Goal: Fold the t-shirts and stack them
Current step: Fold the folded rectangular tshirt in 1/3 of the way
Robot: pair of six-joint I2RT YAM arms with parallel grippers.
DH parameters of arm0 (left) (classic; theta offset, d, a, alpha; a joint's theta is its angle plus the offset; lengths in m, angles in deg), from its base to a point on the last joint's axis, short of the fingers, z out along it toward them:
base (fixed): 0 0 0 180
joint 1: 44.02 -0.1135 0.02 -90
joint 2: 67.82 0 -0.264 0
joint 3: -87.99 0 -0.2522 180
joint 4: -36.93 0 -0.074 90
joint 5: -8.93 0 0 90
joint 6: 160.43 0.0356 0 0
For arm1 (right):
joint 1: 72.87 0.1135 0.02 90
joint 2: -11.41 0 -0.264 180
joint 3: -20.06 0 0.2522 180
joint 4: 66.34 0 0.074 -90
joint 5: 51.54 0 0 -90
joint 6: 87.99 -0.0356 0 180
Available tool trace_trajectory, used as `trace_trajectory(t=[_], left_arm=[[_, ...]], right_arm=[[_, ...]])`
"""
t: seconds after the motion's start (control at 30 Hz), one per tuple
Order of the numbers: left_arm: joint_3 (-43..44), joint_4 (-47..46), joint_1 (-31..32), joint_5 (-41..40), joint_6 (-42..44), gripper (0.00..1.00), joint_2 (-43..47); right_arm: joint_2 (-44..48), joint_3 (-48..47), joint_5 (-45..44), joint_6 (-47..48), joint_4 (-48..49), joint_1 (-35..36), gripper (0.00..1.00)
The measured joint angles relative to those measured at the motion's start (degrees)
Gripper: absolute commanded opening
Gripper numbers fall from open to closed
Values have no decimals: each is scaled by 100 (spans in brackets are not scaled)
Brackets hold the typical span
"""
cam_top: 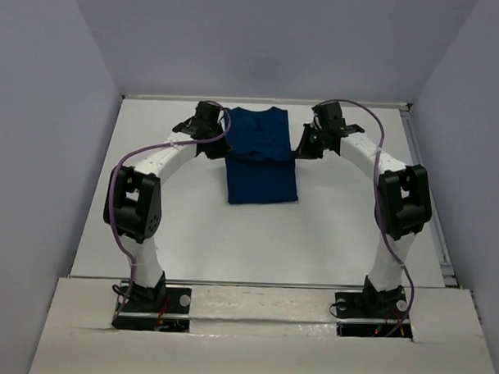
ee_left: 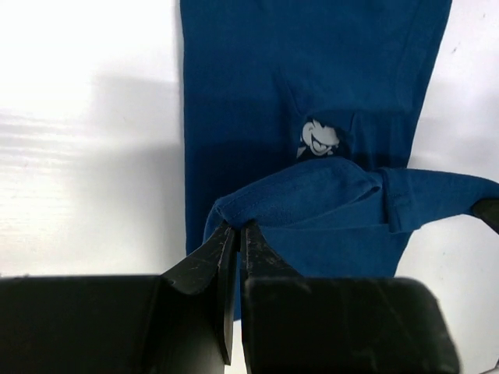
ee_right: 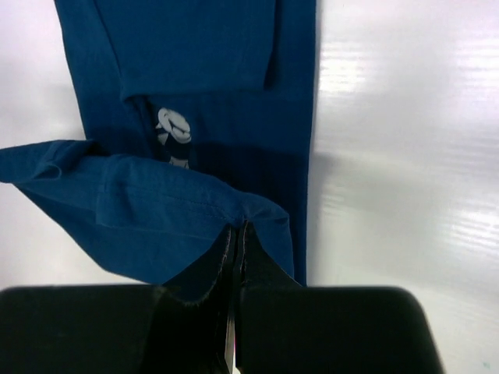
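Observation:
One dark royal-blue t-shirt (cam_top: 261, 159) lies as a narrow folded strip down the middle of the white table, its near end lifted and doubled over toward the far end. My left gripper (cam_top: 222, 135) is shut on the lifted edge at the strip's left side (ee_left: 238, 226). At the right side, my right gripper (cam_top: 303, 141) is shut on the same lifted edge (ee_right: 238, 224). The raised fold (ee_left: 327, 195) sags between them above the flat part. A small white chest print (ee_left: 318, 139) shows just past the fold, also seen in the right wrist view as the print (ee_right: 173, 128).
The white table (cam_top: 346, 231) is walled by pale panels at the left, right and back. A raised rail (cam_top: 430, 193) runs along its right edge. Both arm bases (cam_top: 151, 302) sit at the near edge.

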Motion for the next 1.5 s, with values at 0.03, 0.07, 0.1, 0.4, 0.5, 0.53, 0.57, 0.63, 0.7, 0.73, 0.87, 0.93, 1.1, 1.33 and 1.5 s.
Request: trace_trajectory(t=[0.03,0.07,0.1,0.4,0.5,0.53,0.57,0.63,0.7,0.73,0.87,0.93,1.1,1.33,1.5], left_arm=[[105,-2,-31,-4,24,0,-114],[177,4,-42,-4,42,0,-186],[269,4,-66,-4,68,0,-289],[1080,-57,-146,-79,214,3,-1467],[1202,-68,-149,-83,232,25,-1703],[1268,-66,-149,-83,223,41,-1768],[1346,-66,-149,-96,232,47,-1812],[1458,-83,-151,-129,260,60,-1834],[1543,-142,-155,-190,249,65,-1803],[1550,-162,-160,-210,269,65,-1751],[1143,-363,-131,-282,269,58,-1121],[551,-616,-44,-273,221,44,-466],[-953,-1440,553,48,-103,32,898],[-2264,-2002,820,391,-428,28,538],[-2514,-2044,745,365,-433,28,264]], right_arm=[[-98,-101,0,17,2,-9,0],[-205,-210,0,37,-9,-17,0],[-319,-332,0,55,-26,-31,0],[-1379,-1287,-66,127,-96,-85,1],[-1646,-1569,-131,133,-125,-85,29],[-1685,-1598,-149,146,-138,-105,45],[-1690,-1602,-153,151,-140,-109,52],[-1683,-1602,-162,144,-146,-122,70],[-1615,-1602,-153,177,-162,-142,78],[-1545,-1593,-144,177,-170,-153,78],[-629,-789,-63,201,98,-162,23],[166,76,-20,146,398,-162,0],[1504,1856,463,22,949,-160,19],[1027,2542,671,-66,1051,-149,82],[990,2763,625,-160,1196,-151,64]])
